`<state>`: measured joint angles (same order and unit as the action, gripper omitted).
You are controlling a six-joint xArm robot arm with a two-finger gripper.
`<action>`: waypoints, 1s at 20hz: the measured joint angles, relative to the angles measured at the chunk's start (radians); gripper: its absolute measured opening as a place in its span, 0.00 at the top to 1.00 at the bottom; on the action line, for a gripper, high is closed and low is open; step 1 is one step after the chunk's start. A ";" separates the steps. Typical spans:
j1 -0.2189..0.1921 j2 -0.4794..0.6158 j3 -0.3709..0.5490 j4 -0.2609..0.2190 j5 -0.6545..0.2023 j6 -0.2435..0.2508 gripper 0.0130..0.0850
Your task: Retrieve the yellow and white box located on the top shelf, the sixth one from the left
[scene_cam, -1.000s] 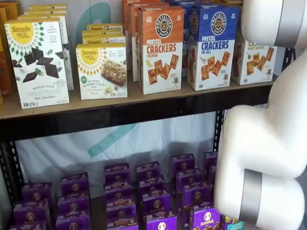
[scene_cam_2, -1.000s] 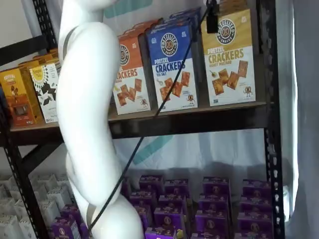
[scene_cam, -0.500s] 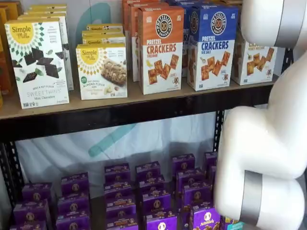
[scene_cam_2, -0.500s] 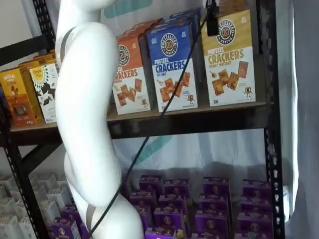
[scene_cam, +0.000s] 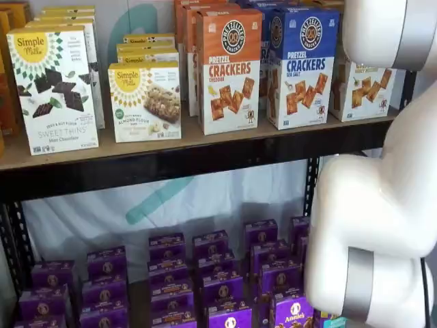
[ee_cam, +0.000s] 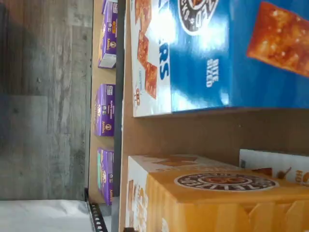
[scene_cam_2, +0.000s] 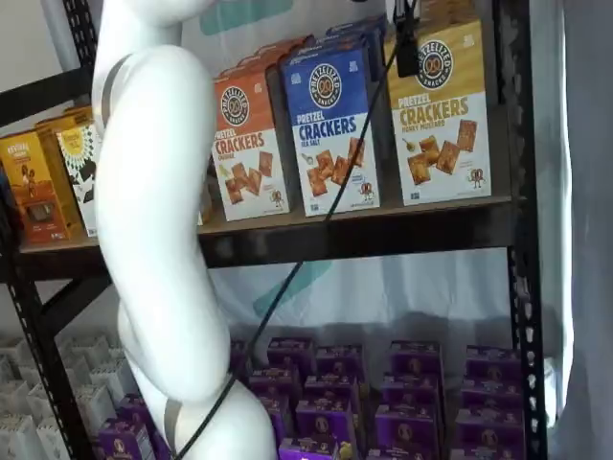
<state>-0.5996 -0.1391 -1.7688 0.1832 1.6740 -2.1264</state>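
The yellow and white box stands upright at the right end of the top shelf, beside the black upright. In a shelf view the white arm hides all but its lower part. My gripper hangs from the top edge with its cable, just in front of the box's yellow top. Only one black finger shows. The jaws stand wide, open, and nothing is held. The wrist view, turned on its side, looks closely at the box's yellow top and round logo on the tan board.
A blue-topped cracker box stands right beside the target, with an orange-topped one further left. White Simple Mills boxes fill the shelf's left part. Purple boxes crowd the lower shelf. The white arm blocks the right side.
The arm's white links have drifted slightly sideways in both shelf views. The black finger stays in front of the box's top. No box has moved.
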 joint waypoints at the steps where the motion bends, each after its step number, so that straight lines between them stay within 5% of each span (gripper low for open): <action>1: 0.001 -0.003 0.006 -0.003 -0.001 0.000 0.00; 11: -0.001 0.001 0.004 -0.010 0.009 -0.003 0.00; 15: -0.005 0.004 0.001 -0.011 0.016 -0.007 0.17; 20: -0.011 0.005 0.000 -0.010 0.019 -0.011 0.17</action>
<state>-0.6104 -0.1339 -1.7691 0.1732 1.6930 -2.1378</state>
